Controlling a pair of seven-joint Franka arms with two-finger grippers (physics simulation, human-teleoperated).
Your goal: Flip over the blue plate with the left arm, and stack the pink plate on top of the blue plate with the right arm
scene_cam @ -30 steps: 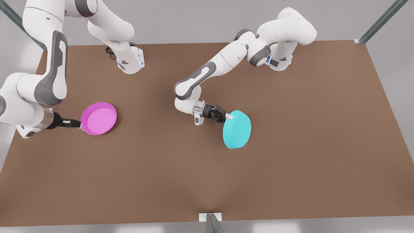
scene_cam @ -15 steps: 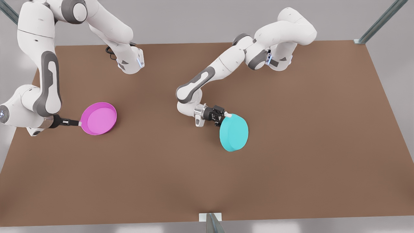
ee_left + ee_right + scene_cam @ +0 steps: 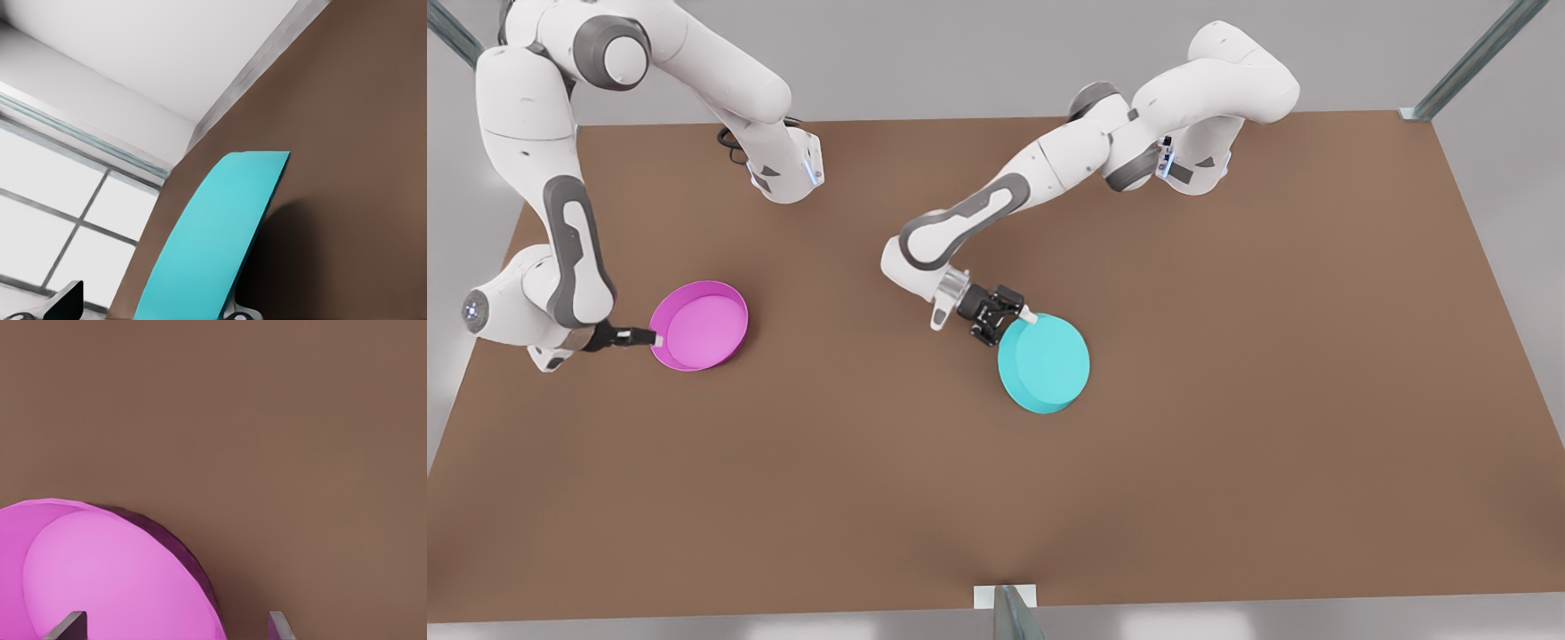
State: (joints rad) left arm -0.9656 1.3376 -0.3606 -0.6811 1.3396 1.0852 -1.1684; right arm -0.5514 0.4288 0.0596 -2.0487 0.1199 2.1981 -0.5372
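Blue plate (image 3: pixel 1045 363) near table (image 3: pixel 1227 356) centre, underside up, slightly tilted, its rim between left gripper's spread fingers. Pink plate (image 3: pixel 699 325) at front view's left, hollow up, rim between right gripper (image 3: pixel 656 339) fingers, spread apart.

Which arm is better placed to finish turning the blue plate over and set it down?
The left arm. Its gripper is open around the blue plate at the rim, the plate tilted with its flat underside showing. The right gripper sits across the table at the pink plate rim.
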